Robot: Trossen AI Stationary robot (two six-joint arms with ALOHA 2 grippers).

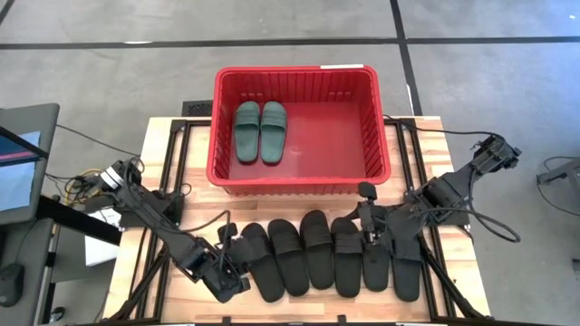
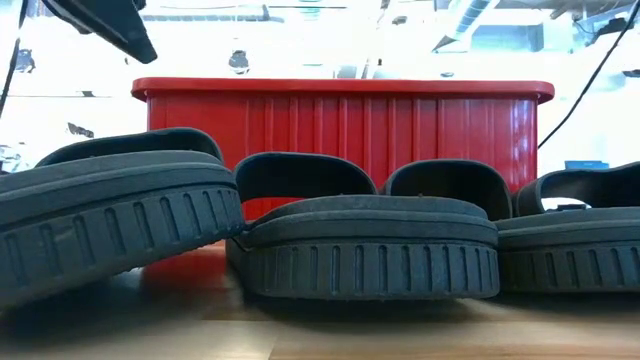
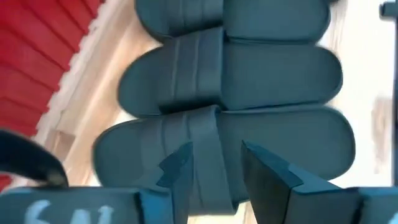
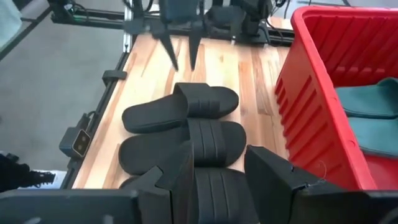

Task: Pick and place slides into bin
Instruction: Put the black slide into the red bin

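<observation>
Bin: the red bin (image 1: 300, 177) stands at the far middle of the table (image 1: 169, 145); the green pair (image 1: 260, 130) lies inside it, at its left side.
Black slides: six black slides (image 1: 322, 254) lie in one row on the near side, touching each other, not yet moved.
Left gripper: my left gripper (image 3: 214, 168) hangs over the strap of the leftmost slide (image 3: 217, 149). Both fingers are still above the slide, parted, nothing grasped yet.
Right gripper: my right gripper (image 4: 217, 168) hovers above a slide (image 4: 214, 186) toward the right end of the row, fingers apart, holding nothing.
Step in hand: I judge it is taking the leftmost slide by its strap.
How to do well: I should go low enough that the strap is fully between the fingers, close firmly, and lift straight up so the neighbour is not dragged.
</observation>
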